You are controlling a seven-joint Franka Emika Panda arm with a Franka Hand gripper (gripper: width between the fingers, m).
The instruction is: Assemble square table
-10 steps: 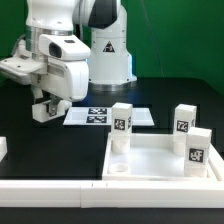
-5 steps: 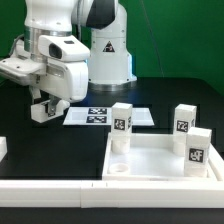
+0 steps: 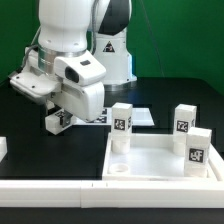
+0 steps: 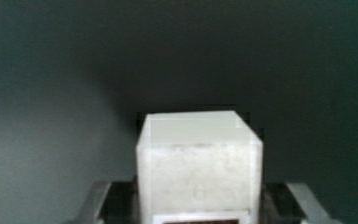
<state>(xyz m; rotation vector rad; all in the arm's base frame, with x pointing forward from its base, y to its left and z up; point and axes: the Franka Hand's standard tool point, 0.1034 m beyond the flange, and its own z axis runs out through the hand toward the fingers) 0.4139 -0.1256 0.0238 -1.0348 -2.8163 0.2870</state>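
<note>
My gripper (image 3: pixel 58 120) is shut on a stubby white leg (image 3: pixel 50 123), held just above the black table at the exterior view's left. In the wrist view the leg (image 4: pixel 201 150) fills the space between my two fingers (image 4: pixel 108 202), with a dark tag edge near the gripper (image 4: pixel 201 198). The square table top (image 3: pixel 160 166) lies upside down at the exterior view's right, its raised rim up. Three tagged legs stand upright in its corners: one at the back left (image 3: pixel 121 127), one at the back (image 3: pixel 183 121), one at the right (image 3: pixel 197 149).
The marker board (image 3: pixel 140 117) lies behind the table top, partly hidden by my arm. A long white bar (image 3: pixel 60 190) runs along the front edge. The robot base (image 3: pixel 108 50) stands at the back before a green wall.
My arm has swung toward the exterior view's right and come lower, carrying the leg closer to the table top. The three standing legs have not moved.
</note>
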